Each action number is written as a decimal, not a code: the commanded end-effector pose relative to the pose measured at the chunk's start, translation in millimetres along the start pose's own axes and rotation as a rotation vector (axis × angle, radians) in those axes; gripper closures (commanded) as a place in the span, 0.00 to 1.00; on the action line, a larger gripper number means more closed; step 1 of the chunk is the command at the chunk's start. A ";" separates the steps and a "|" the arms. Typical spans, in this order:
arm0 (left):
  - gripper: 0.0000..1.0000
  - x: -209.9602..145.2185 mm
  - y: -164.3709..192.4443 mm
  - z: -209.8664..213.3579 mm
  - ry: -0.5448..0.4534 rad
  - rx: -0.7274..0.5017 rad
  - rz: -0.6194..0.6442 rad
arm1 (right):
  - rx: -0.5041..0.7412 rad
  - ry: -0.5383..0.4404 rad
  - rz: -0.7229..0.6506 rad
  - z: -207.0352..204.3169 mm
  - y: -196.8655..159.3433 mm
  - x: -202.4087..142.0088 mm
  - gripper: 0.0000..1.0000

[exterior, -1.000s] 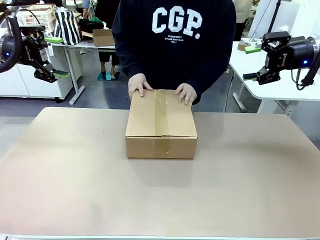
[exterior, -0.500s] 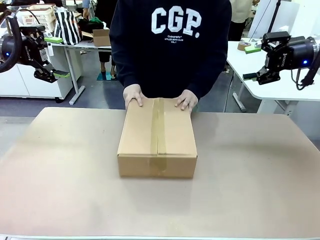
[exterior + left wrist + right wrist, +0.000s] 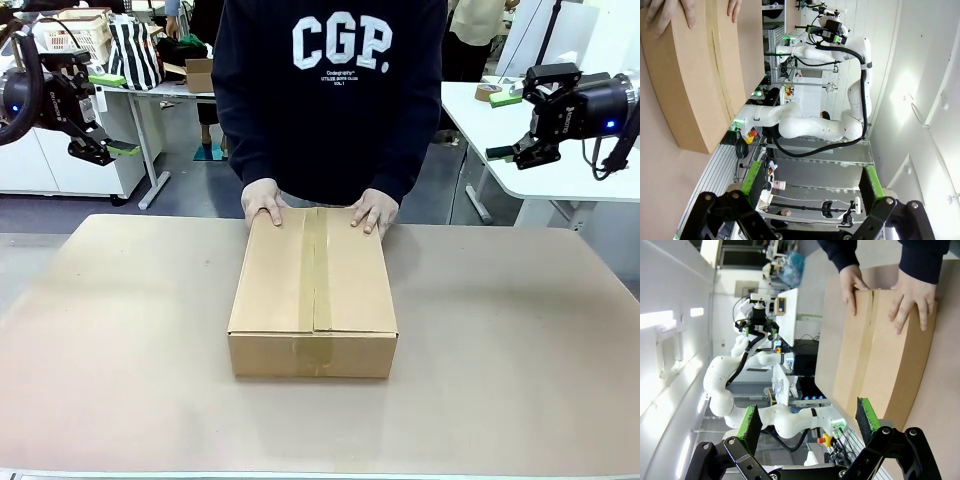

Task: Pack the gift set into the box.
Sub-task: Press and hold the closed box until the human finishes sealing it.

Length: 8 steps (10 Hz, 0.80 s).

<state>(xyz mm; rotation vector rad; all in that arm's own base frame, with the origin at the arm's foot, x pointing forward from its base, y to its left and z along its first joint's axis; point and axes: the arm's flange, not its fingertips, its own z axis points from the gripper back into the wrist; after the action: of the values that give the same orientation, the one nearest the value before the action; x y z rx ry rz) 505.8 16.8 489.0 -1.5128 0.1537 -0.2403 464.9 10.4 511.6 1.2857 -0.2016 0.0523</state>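
The box is a brown carton lying in the middle of the table, its top flaps shut and taped along the seam. The person's hands rest on its far edge. It also shows in the left wrist view as the box and in the right wrist view as the box. The gift set is out of view. My left gripper hangs open, high off the table's left side. My right gripper hangs open, high at the right. Both are empty: left gripper, right gripper.
The tan table spreads around the box on all sides. Behind the person, a back table holds a small brown carton and a striped bag. A tape roll lies on the white table at right.
The person has slid the box across the table toward my side, hands still on its far edge. Neither arm has moved.
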 end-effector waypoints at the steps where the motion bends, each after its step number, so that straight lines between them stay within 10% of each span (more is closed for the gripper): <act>1: 0.00 0.0 0.0 0.0 0.000 0.000 0.000 | 0.000 0.000 0.000 0.0 0.0 0.0 0.00; 3: 0.00 18.5 0.8 -35.0 0.036 0.341 -0.390 | -0.058 0.025 0.564 -47.2 17.6 6.1 0.00; 8: 0.00 -0.2 -21.0 -131.1 0.079 0.411 -1.145 | -0.228 0.050 1.214 -138.6 68.8 -40.8 0.00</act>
<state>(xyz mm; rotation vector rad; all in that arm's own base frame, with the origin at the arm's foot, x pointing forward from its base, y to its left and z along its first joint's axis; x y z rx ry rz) 500.4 -107.1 515.1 -1.0074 -0.5058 -1.0586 449.7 159.2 548.9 0.8610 -0.7837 0.9939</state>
